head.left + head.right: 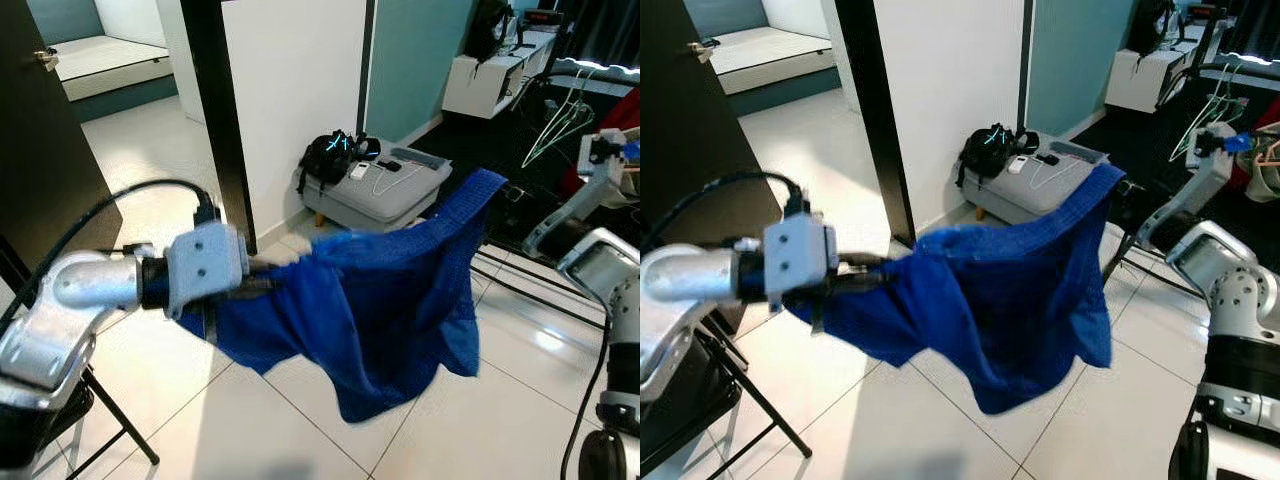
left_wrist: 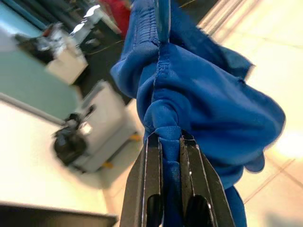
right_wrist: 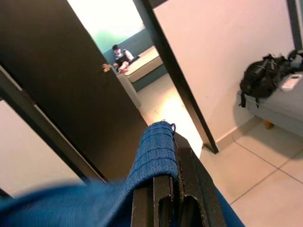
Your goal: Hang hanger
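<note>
Betw. grippers [image 2: 170,142] [image 3: 170,142], blue garment [image 1: 380,300] — no labels

A blue garment [image 1: 380,300] is hanging stretched and sagging in midair over the tiled floor, in front of the grey ottoman [image 1: 385,195].

One blue garment [image 1: 380,300], two tools [image 2: 169,142] [image 3: 173,182], one backpack [image 1: 330,160]

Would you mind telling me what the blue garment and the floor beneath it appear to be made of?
The blue garment looks like a soft knitted or mesh fabric with a matte finish: it drapes in loose folds and shows a fine ribbed weave at its edge. The floor looks like glossy pale ceramic tile, judging by the grout lines and light reflections.
</note>
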### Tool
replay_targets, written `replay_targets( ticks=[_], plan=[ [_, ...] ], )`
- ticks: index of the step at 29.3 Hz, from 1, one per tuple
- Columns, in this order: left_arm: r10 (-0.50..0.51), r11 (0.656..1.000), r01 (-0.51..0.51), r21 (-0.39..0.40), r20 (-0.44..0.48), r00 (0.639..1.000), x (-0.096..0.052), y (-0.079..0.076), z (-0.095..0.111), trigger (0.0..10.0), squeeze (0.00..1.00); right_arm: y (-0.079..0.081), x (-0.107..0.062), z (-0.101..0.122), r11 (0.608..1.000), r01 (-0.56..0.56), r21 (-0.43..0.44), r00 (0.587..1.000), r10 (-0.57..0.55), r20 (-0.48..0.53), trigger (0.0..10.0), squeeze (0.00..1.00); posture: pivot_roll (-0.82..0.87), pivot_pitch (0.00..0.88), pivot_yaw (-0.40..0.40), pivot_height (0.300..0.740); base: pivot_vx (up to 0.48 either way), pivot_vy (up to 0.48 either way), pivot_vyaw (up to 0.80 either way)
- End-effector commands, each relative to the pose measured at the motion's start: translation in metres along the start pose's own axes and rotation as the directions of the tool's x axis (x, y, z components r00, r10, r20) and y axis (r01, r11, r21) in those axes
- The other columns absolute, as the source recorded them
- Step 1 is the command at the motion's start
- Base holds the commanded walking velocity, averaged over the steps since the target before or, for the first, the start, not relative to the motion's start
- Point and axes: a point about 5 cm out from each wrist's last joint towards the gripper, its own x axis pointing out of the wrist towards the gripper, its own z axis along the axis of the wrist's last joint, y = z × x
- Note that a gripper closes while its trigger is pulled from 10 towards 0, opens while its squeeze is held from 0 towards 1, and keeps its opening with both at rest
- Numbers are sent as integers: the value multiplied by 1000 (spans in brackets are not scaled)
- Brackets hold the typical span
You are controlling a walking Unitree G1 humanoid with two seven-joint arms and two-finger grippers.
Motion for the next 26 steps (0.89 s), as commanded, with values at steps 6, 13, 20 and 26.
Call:
replay_targets(
  ticks=[6,13,20,26],
  plan=[
    [55,998,-54,30,-57,997,7,-1,-8,10000,0,11,5,1,999,-44,-19,999,44,-24,0,0,13,0,1,740,0,0,0],
    [104,995,-104,3,-35,994,22,-10,-7,10000,0,20,14,1,998,-61,-5,998,61,6,0,0,13,0,1,740,0,0,0],
    [193,981,-193,-18,-28,981,47,-23,-6,10000,0,49,32,-17,989,-138,58,990,138,0,0,0,11,0,4,740,0,0,0],
    [236,971,-237,-12,-56,970,58,-33,-9,10000,0,63,40,-30,980,-171,104,985,174,-13,0,0,6,0,11,740,0,0,0]
  ],
)
